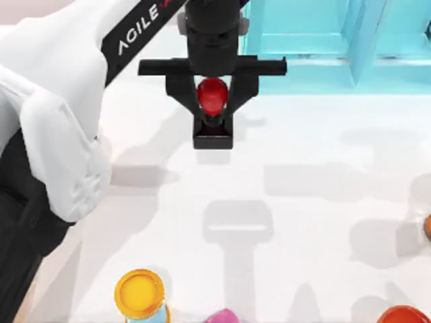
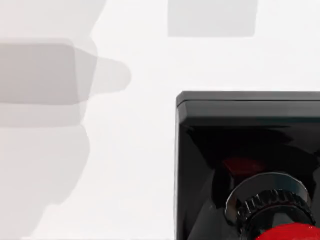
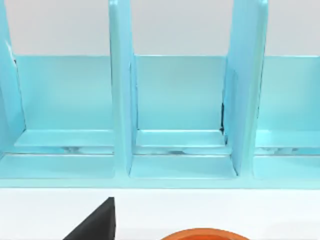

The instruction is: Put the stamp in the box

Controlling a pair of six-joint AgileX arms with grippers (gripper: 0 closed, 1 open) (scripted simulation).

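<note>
Stamp (image 1: 213, 118), small black square block base with round red knob on top, sits at roughly 12 o'clock in the top view, held between the two black fingers of the left tool (image 1: 213, 101). The fingers close narrow on either side of the red knob; the black base pokes out below them. The stamp's shadow lies apart from it on the white desk (image 1: 316, 222), so it looks lifted off, though contact can't be confirmed. The left arm's white and black body runs from 9 o'clock up toward 12 o'clock.

Left wrist view: glossy black base of the stamp (image 2: 247, 125) seen close, with a metal knurled collar and the red knob edge, white desk (image 2: 135, 165) behind it.

Light blue shelf-like cabinet (image 1: 323, 40) stands at about 1 o'clock, just beyond the held stamp. Right wrist view faces the cabinet (image 3: 180, 110) with its upright dividers, a black corner and an orange rim (image 3: 202, 234) in the foreground. Right tool: state cannot be told.

Yellow round cap (image 1: 139, 293) at 7 o'clock, pink item (image 1: 223, 316) at 6 o'clock, orange-red round top (image 1: 403, 315) at 5 o'clock, another orange bit (image 1: 427, 227) at 3 o'clock.
</note>
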